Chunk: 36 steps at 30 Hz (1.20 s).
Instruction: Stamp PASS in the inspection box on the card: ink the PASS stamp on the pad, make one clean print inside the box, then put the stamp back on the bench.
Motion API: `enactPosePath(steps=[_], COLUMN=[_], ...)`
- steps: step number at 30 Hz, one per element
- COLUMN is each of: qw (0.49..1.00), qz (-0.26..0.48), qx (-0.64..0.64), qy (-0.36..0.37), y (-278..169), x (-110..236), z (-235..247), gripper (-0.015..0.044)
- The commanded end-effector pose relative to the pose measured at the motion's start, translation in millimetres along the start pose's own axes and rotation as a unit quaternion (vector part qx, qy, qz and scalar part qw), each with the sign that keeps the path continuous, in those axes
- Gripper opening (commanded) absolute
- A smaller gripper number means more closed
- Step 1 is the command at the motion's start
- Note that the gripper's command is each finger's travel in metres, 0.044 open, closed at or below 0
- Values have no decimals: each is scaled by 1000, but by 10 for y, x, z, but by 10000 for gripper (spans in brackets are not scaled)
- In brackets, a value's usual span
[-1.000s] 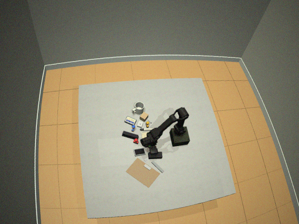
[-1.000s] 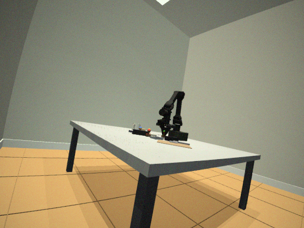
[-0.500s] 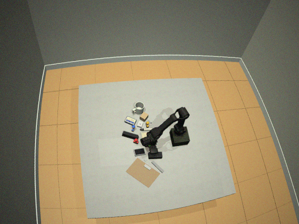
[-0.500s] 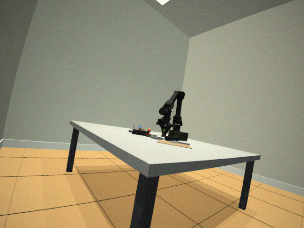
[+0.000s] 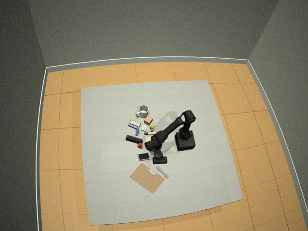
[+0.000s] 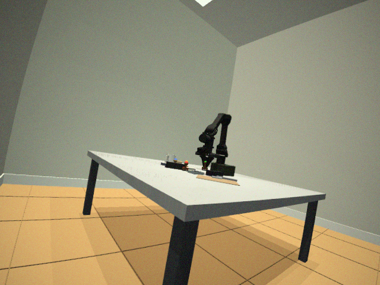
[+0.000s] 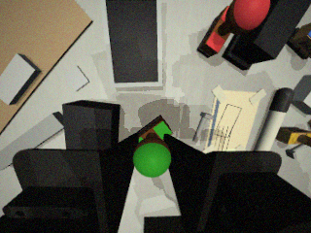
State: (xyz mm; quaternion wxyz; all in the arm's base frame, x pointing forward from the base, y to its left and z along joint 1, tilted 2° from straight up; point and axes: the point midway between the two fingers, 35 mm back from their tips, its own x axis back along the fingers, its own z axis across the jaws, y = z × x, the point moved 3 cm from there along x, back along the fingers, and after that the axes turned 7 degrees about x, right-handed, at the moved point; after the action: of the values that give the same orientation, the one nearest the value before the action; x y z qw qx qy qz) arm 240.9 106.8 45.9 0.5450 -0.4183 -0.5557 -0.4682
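Observation:
My gripper point(image 7: 151, 138) point(image 5: 155, 150) point(image 6: 204, 164) is shut on the green-knobbed stamp point(image 7: 152, 158) point(image 6: 205, 161), holding it upright by its stem, low over the table. The dark ink pad point(image 7: 132, 41) point(image 5: 143, 156) lies just ahead of the stamp in the wrist view. The cream card point(image 7: 234, 122) point(image 5: 148, 138) with its drawn box lies to the right of the stamp there, partly under the arm in the top view. I cannot tell whether the stamp's base touches the table.
A red-knobbed stamp point(image 7: 245, 15) point(image 5: 140, 145) point(image 6: 186, 161) stands by a black block point(image 5: 134, 138). A dark box point(image 7: 89, 127) point(image 5: 159, 160) stands beside my left finger. A tan board point(image 5: 147, 177) point(image 7: 34, 39), grey bar point(image 5: 162, 172), mug point(image 5: 143, 110) and small items lie around.

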Motion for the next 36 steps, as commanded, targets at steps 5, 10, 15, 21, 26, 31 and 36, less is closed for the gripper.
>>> enactPosePath(steps=[5,10,15,21,26,31,36], qw=[1000,1000,1000,1000,1000,1000,1000], qz=[0,0,0,0,0,-1,-1], qx=[2,2,2,2,2,2,2], qy=[2,2,3,3,3,4,4], y=[2,3,4,4,4,4,4], x=[40,65,89,118,143,167,191], z=[4,4,4,3,3,3,2], gripper=[0,0,0,0,0,0,0])
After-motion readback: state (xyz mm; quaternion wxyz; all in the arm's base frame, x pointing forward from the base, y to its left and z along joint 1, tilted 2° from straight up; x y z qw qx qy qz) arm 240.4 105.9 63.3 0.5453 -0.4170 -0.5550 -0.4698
